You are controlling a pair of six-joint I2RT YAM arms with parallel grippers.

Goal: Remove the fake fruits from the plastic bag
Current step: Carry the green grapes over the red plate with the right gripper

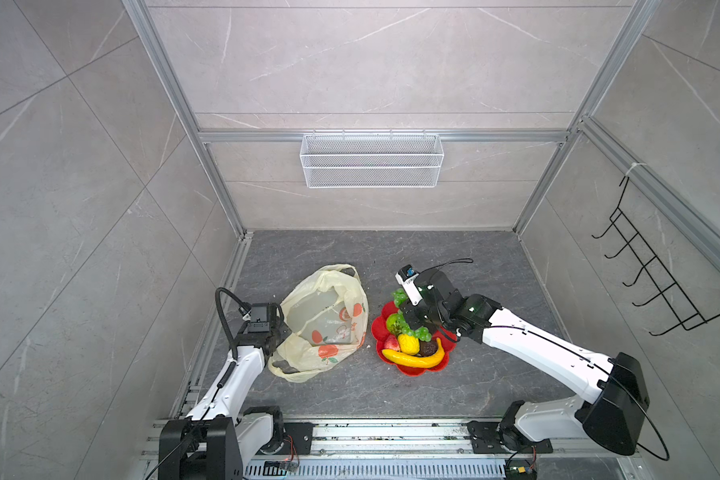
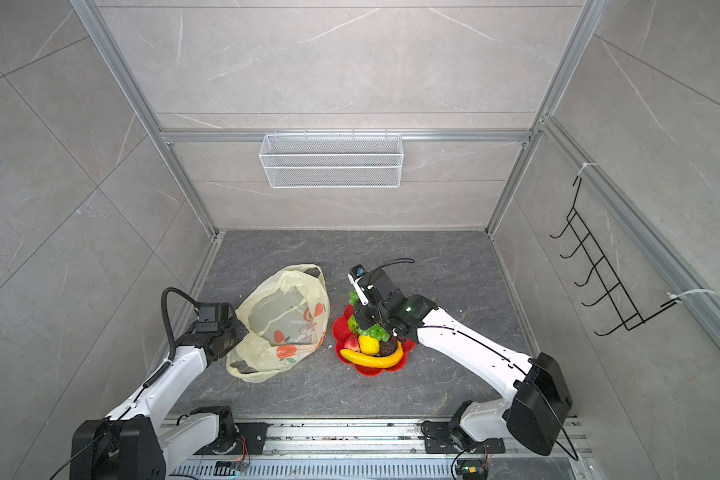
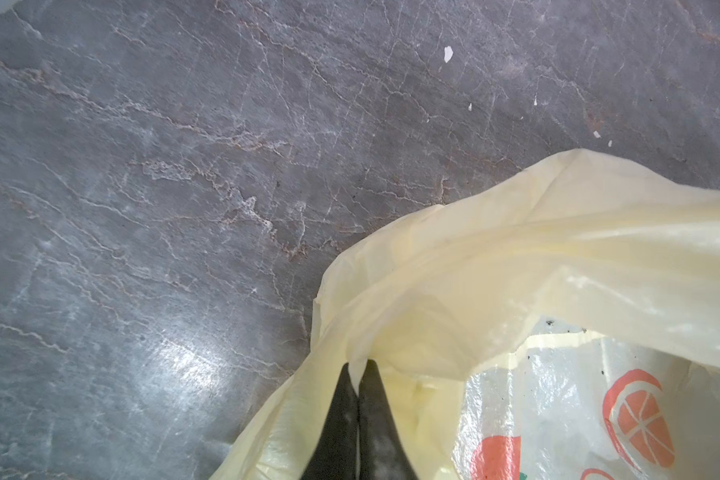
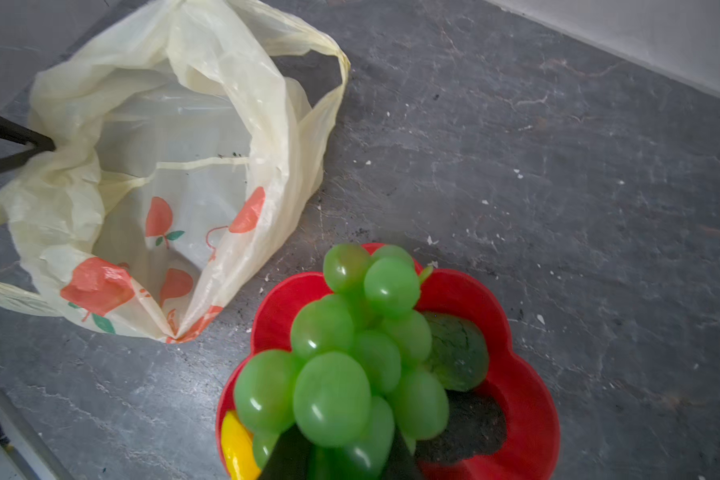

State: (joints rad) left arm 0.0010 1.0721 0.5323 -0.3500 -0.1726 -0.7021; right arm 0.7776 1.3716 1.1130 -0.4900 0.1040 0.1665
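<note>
Left gripper (image 3: 358, 374): jaws fully together, pinching a fold of the plastic bag (image 3: 558, 257) at its rim, film trapped between the black fingertips. Right gripper (image 4: 341, 457): jaws closed partway onto the near end of the green grape bunch (image 4: 333, 374), one finger on each side.

Bag look: thin, translucent, pale yellow, crinkled, with orange fruit prints, small green leaves and two handle loops. It lies on the dark grey tabletop (image 1: 504, 270) left of the middle, nearer the left edge than the right, mouth gaping upward. The pinched bit of rim is on the side facing the left edge. Right wrist view through the mouth shows bare film, prints and a few dark specks.

Grapes are glossy, smooth and light green. The bunch hangs over the red flower-shaped plate (image 1: 378, 328); can't tell whether it touches the fruit under it.

The plate sits just right of the bag, not touching it, roughly midway between the left and right edges and closer to the front edge than the back. On it:
- yellow banana (image 1: 412, 359), curved along the front rim
- yellow knobbly fruit (image 1: 408, 344), just behind the banana
- red strawberry (image 1: 391, 344), against the knobbly fruit's left side
- green bumpy ball (image 1: 393, 322), toward the back left
- dark brown fruit (image 1: 428, 348), right of the knobbly one

White flecks are scattered on the tabletop around the plate.
</note>
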